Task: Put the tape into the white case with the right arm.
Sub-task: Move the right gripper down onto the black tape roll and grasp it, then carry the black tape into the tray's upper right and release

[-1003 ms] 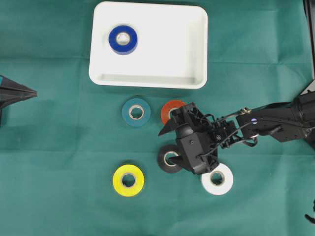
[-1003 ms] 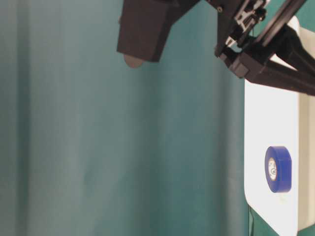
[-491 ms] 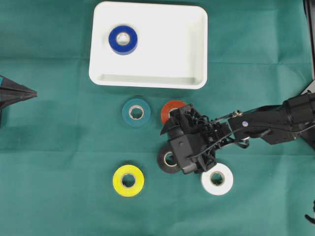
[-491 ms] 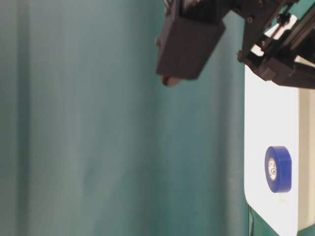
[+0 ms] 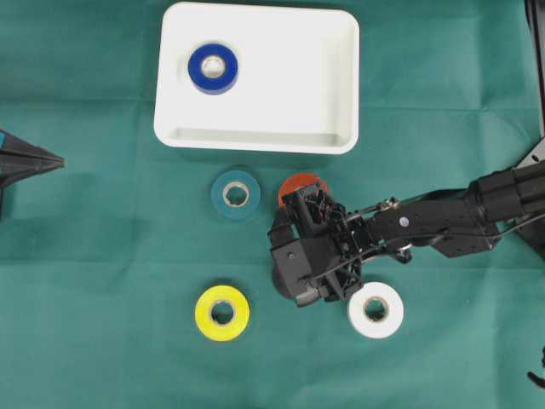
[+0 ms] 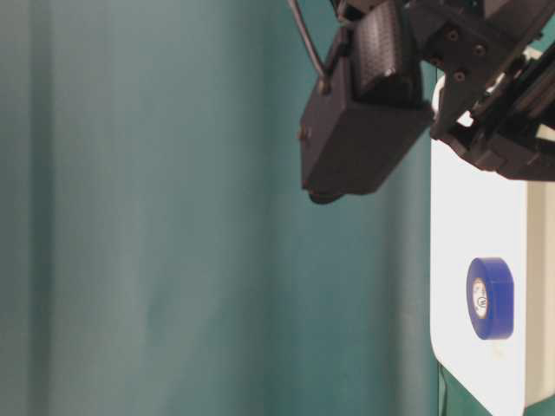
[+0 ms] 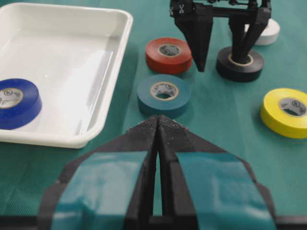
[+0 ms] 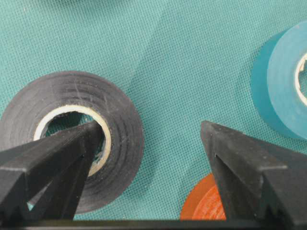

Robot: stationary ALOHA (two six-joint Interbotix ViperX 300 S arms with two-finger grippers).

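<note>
The right arm's black two-fingered tool (image 7: 222, 56) points down at the green cloth tabletop (image 5: 102, 256) with its fingers spread wide, gripping nothing. One fingertip sits inside the core of a flat black tape roll (image 8: 72, 139); the other hangs outside that roll, between it and a red tape roll (image 7: 168, 54). A teal tape roll (image 5: 235, 194) lies just beyond the red one. A white tape roll (image 5: 375, 310) and a yellow tape roll (image 5: 221, 312) lie to either side of the tool. Farther off sits the large shallow white plastic case (image 5: 289, 94), holding a blue tape roll (image 5: 213, 68). The left arm's tool (image 7: 158, 125), taped light blue, rests closed well apart.
</note>
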